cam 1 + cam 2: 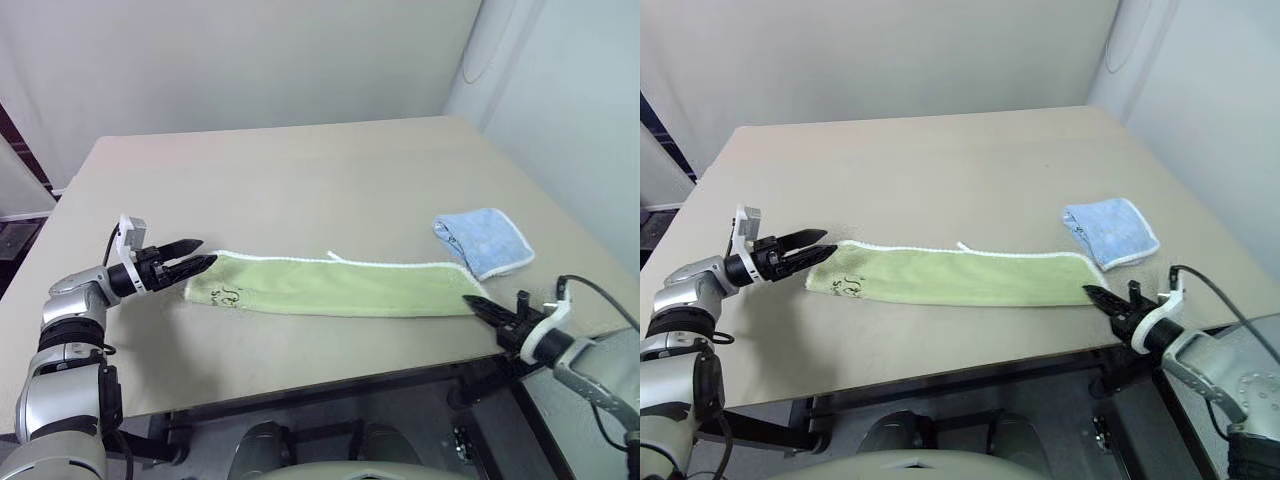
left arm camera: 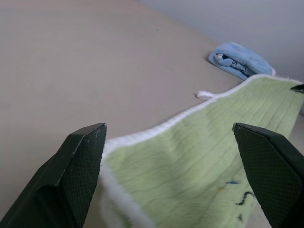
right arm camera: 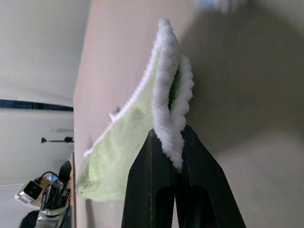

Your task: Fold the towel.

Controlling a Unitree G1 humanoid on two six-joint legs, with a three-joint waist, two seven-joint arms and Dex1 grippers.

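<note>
The light green towel point(image 1: 330, 287) lies as a long strip across the near part of the table point(image 1: 300, 170), with white edging along its far side. A small white loop point(image 1: 338, 257) pokes out there, and dark embroidered marks point(image 1: 228, 296) sit by its left end. My left gripper point(image 1: 205, 252) hovers at that left end, open, its fingers straddling the towel's corner point(image 2: 142, 156) without closing on it. At the right end, my right gripper point(image 3: 173, 142) is shut on the towel's doubled white edging point(image 3: 168, 104), lifting it slightly near the table's front edge.
A smaller light blue cloth point(image 1: 485, 240) lies folded just behind the towel's right end. The table's front edge point(image 1: 330, 385) runs close under the right gripper. A pale wall stands behind the table.
</note>
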